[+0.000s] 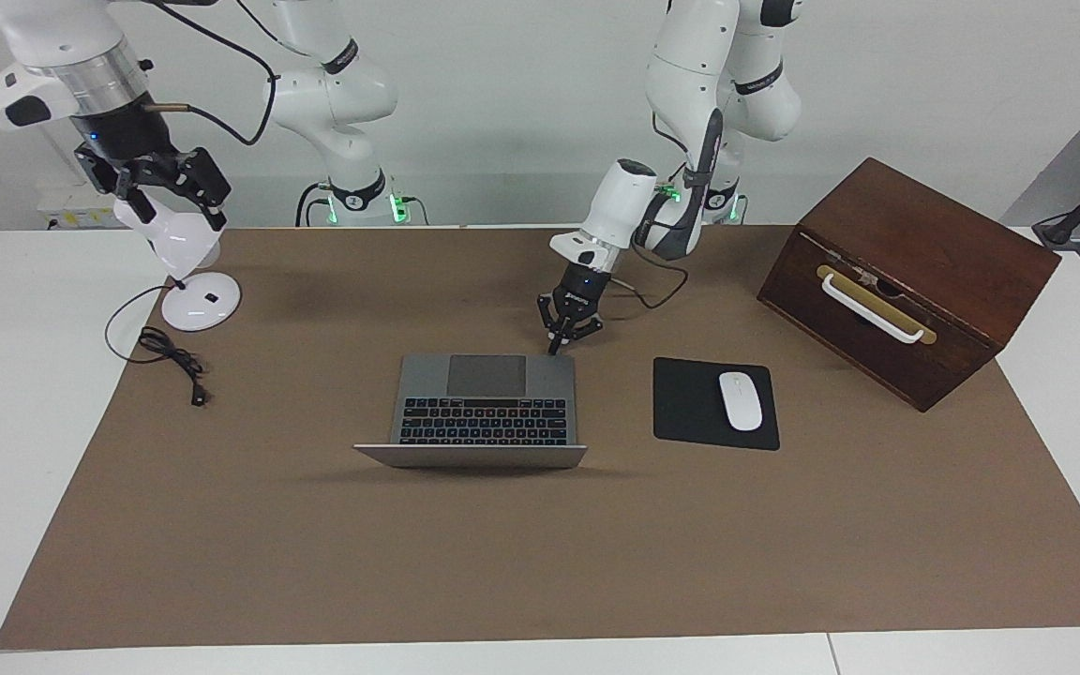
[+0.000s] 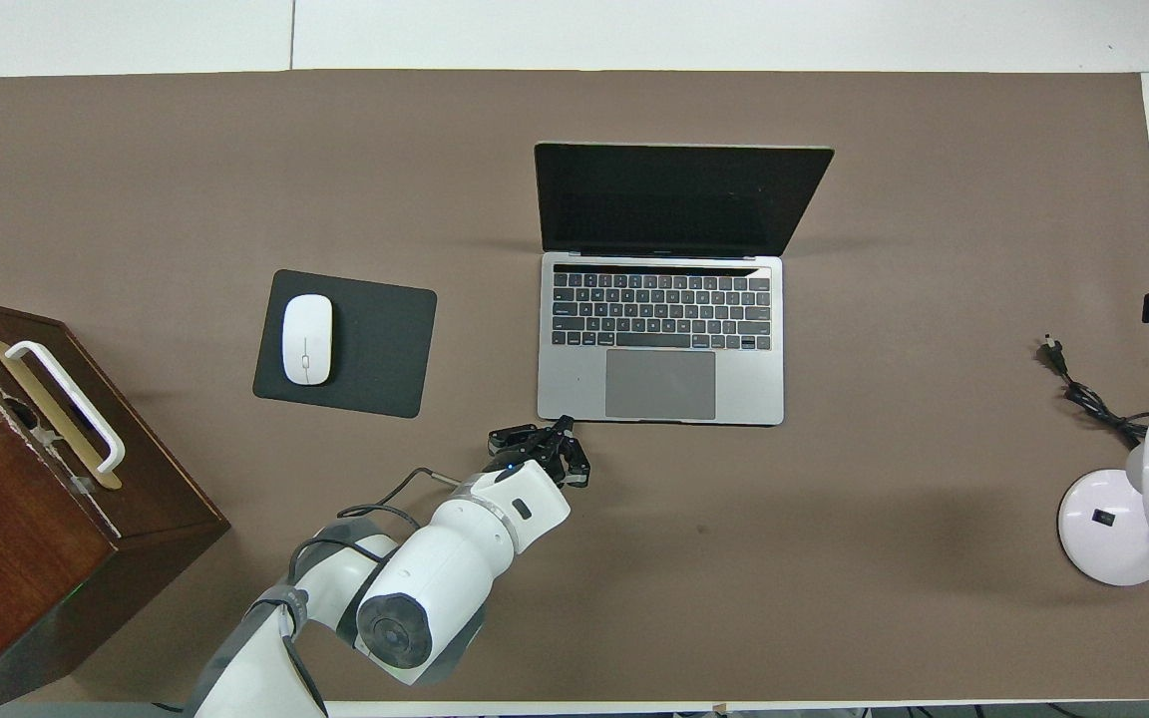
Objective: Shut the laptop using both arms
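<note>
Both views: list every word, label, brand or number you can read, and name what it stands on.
No text can be read in either view.
Laptop: key legends too small to read.
Left gripper: white lettering on its body, too blurred to read.
Arm bands above the bases: markings too blurred to read.
Mouse, wooden box, lamp: none visible.

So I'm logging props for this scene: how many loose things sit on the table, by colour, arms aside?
Silver-grey: 1, laptop
Black: 2, mouse pad, cable
White: 2, mouse, lamp
Brown: 1, wooden box
Total: 6
</note>
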Controlling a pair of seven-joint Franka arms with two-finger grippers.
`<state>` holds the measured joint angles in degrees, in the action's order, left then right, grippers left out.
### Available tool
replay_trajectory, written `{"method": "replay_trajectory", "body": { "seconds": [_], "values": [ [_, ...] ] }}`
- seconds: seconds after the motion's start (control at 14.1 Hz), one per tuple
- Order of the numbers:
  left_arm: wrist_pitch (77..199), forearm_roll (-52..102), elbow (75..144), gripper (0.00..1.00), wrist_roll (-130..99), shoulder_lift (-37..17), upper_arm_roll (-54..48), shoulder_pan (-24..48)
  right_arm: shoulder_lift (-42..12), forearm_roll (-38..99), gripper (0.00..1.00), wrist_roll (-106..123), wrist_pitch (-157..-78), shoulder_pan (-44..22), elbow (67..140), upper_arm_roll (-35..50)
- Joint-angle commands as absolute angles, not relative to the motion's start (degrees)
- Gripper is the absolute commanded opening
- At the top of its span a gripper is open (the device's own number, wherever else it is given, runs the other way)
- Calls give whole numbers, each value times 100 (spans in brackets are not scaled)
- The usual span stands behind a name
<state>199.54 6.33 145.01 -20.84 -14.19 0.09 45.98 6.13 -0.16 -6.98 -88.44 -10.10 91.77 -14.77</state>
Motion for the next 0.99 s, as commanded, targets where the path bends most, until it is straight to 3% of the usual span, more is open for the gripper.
{"method": "replay_trajectory", "body": {
  "seconds": [0.0, 0.35, 0.57, 0.64, 0.92],
  "values": [
    [20074, 703, 14335, 0, -2004, -1468, 79, 4509, 738, 79, 100, -633, -8842, -958, 9308, -1477],
    [20074, 712, 14545, 0, -2310, -1398, 61, 4788, 721, 79, 100, -659, -9078, -967, 9308, -1477],
    [20066, 721, 14651, 0, -2347, -1223, 62, 4808, 607, 88, 92, -563, -9394, -923, 9316, -1477],
    [20074, 721, 14721, 0, -2364, -1143, 62, 4816, 537, 123, 85, -432, -9535, -888, 9308, -1485],
    [20074, 712, 14669, 0, -2312, -1090, 70, 4633, 194, 88, 39, -273, -9992, -844, 9246, -1485]
  ]
}}
